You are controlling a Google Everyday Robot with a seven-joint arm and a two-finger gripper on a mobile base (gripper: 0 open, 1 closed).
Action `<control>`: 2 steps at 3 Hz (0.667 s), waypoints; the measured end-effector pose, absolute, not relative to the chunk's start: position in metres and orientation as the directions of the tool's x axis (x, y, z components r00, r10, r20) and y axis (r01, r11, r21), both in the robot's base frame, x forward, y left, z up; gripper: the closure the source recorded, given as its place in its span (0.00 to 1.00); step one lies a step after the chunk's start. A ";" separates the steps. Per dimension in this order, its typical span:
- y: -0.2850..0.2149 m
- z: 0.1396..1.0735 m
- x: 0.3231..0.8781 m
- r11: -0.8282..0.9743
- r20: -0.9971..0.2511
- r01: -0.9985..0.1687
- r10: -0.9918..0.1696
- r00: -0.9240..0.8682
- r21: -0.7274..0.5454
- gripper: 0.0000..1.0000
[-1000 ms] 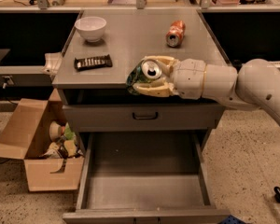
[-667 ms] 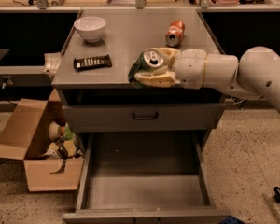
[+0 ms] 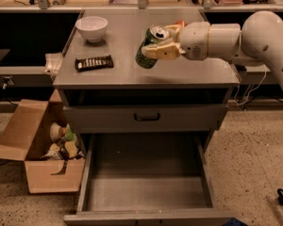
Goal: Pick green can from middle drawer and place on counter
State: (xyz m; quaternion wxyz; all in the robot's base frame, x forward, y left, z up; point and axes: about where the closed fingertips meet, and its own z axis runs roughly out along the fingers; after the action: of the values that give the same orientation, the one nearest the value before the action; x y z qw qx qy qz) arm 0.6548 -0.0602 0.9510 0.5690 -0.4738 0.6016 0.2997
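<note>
My gripper (image 3: 155, 48) is shut on the green can (image 3: 149, 48), which has a silver top with a pull tab and leans to the right. It hangs a little above the middle of the grey counter (image 3: 122, 72). The arm reaches in from the right. The middle drawer (image 3: 146, 192) stands pulled out below, its flat floor bare. The orange-red can (image 3: 180, 23) is mostly hidden behind my gripper.
A white bowl (image 3: 92, 28) sits at the counter's back left. A dark flat bar (image 3: 94, 62) lies in front of it. A closed drawer front with a dark handle (image 3: 147, 117) is above the open drawer. An open cardboard box (image 3: 37, 149) of items stands on the floor at left.
My gripper has carried the green can up and back from the counter's front edge to over the middle of the counter. The orange-red can is now mostly covered by the gripper.
</note>
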 end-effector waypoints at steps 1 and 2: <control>-0.061 0.946 0.690 0.376 -0.953 -0.916 -0.301 0.022 -0.140 1.00; -0.061 0.918 0.725 0.388 -0.910 -0.915 -0.410 -0.060 -0.114 1.00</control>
State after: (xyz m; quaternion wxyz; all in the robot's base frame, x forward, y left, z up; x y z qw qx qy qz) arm 0.7253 -0.0607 0.9175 0.4821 -0.4874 0.6794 0.2617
